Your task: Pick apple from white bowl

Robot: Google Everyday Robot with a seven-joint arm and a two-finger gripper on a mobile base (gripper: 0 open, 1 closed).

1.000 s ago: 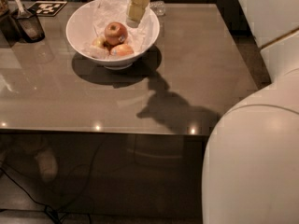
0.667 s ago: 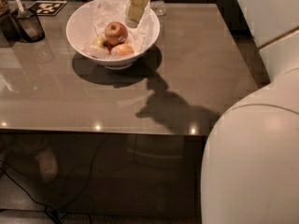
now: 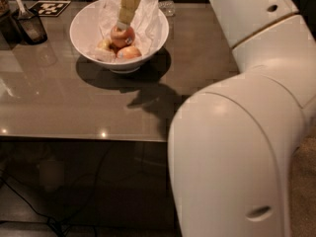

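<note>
The white bowl (image 3: pixel 86 26) stands at the back of the grey table (image 3: pixel 59 102), lined with crumpled white paper (image 3: pixel 148 16). The deep red-brown apple (image 3: pixel 124 36) lies in the middle of the bowl, with a paler pink-orange apple (image 3: pixel 130 53) in front of it and a small yellowish one (image 3: pixel 104 44) to its left. My gripper (image 3: pixel 122 26) reaches down from the top edge over the bowl, and its tip is still well above the red-brown apple.
A small dark cup with a utensil (image 3: pixel 30 26) and a black-and-white marker tag (image 3: pixel 49 7) stand at the back left. A small clear object (image 3: pixel 167 7) lies behind the bowl. My white arm (image 3: pixel 247 122) fills the right side. The table's front edge (image 3: pixel 84 138) runs across the middle.
The gripper's tip has moved left and down toward the red-brown apple. The arm's white bulk has swung further left in the view. The bowl has not moved.
</note>
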